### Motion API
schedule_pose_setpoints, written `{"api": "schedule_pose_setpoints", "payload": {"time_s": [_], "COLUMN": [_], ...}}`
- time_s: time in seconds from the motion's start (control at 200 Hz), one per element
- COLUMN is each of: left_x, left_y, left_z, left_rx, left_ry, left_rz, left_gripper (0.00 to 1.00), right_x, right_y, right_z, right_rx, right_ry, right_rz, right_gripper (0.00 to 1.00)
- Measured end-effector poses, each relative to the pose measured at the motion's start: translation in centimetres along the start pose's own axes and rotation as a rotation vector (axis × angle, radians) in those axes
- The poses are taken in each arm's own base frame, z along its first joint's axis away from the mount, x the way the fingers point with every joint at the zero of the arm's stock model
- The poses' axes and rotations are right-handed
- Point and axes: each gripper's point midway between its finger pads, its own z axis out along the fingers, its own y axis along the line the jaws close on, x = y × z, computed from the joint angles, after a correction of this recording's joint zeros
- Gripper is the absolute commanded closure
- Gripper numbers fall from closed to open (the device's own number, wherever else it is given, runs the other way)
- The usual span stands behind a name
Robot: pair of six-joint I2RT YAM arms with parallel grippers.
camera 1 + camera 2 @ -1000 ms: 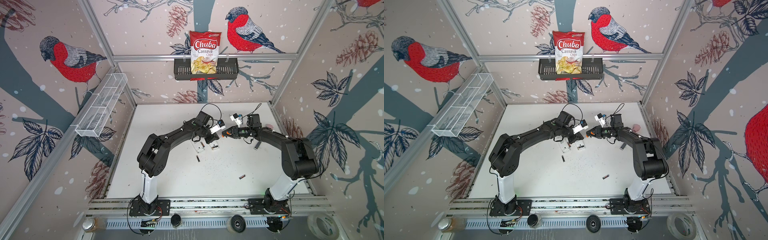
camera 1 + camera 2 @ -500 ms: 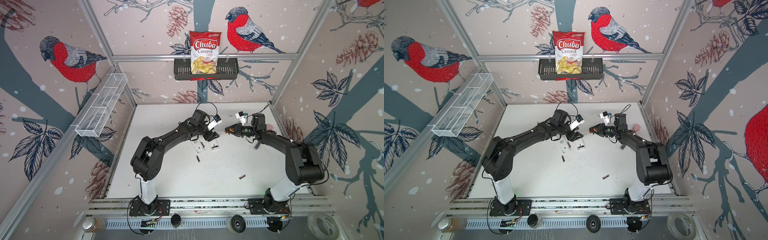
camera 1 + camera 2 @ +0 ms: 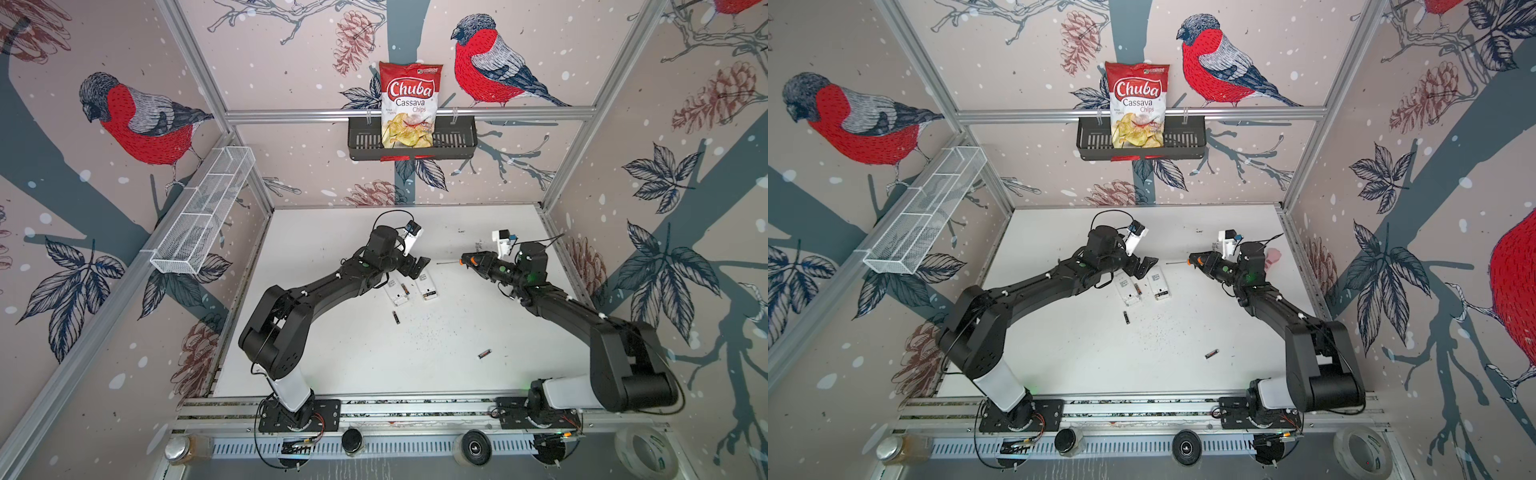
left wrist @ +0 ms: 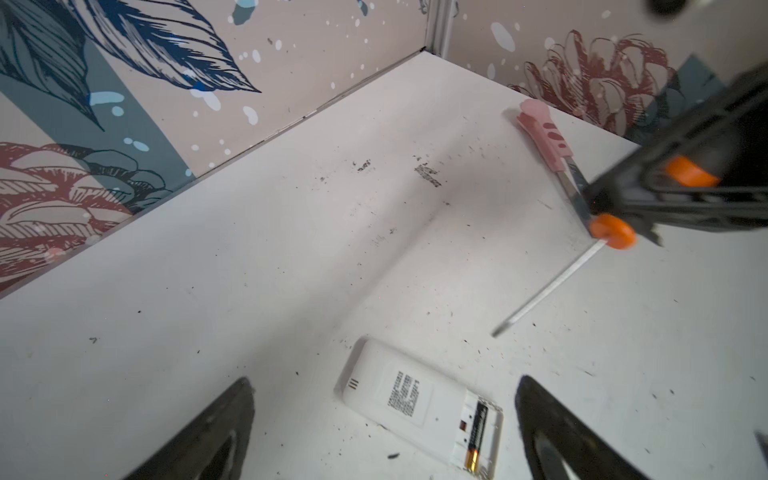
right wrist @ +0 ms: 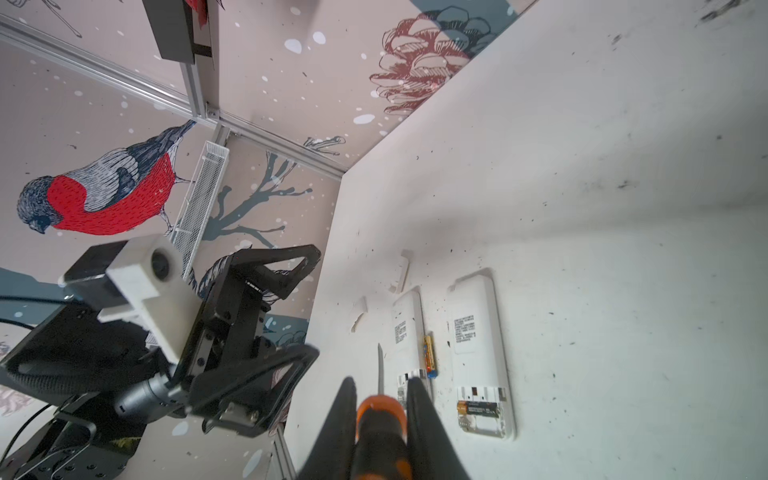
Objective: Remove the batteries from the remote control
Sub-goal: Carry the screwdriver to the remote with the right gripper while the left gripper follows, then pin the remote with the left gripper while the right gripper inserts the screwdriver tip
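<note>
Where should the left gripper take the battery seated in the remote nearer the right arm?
Probably its middle, from straight above, fingers across its width. The battery lies flat, crosswise in the open compartment of the remote, and the slot beside it looks empty, giving one finger room. The left gripper is open.

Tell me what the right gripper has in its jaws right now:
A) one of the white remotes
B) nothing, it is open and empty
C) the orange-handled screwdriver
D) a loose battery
C: in the right wrist view the right gripper is closed around the orange-handled screwdriver, with the metal shaft sticking out in front.
</note>
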Motion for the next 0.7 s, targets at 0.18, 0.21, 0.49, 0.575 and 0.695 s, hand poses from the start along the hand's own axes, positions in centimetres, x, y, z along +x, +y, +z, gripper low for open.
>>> {"api": "schedule_pose_setpoints", "payload": {"time_s": [0.18, 0.21, 0.49, 0.575, 0.695], "left_x": [0.9, 1.1, 4.2, 5.7, 7.3], "left_y": [0.6, 0.6, 1.0, 1.0, 0.9], "left_z": [1.4, 1.5, 2.7, 3.2, 3.9], "left_rx": [-0.019, -0.019, -0.035, -0.036, -0.031], "left_ry": [0.045, 0.053, 0.152, 0.192, 0.241], "left_rz": [-0.061, -0.069, -0.1, -0.107, -0.113], "left_gripper": [0.05, 0.07, 0.11, 0.11, 0.11], "right_x": [1.3, 1.5, 3.7, 4.9, 6.1], "right_y": [-1.3, -1.5, -2.9, -3.6, -4.0], "right_z": [-1.9, -2.2, -3.1, -3.1, -3.0], "right_rx": [0.093, 0.102, 0.16, 0.174, 0.173], "right_ry": [-0.076, -0.085, -0.11, -0.1, -0.087], "right_rz": [-0.003, -0.005, -0.019, -0.014, 0.002], "right_gripper": [0.9, 0.9, 0.9, 0.9, 0.9]}}
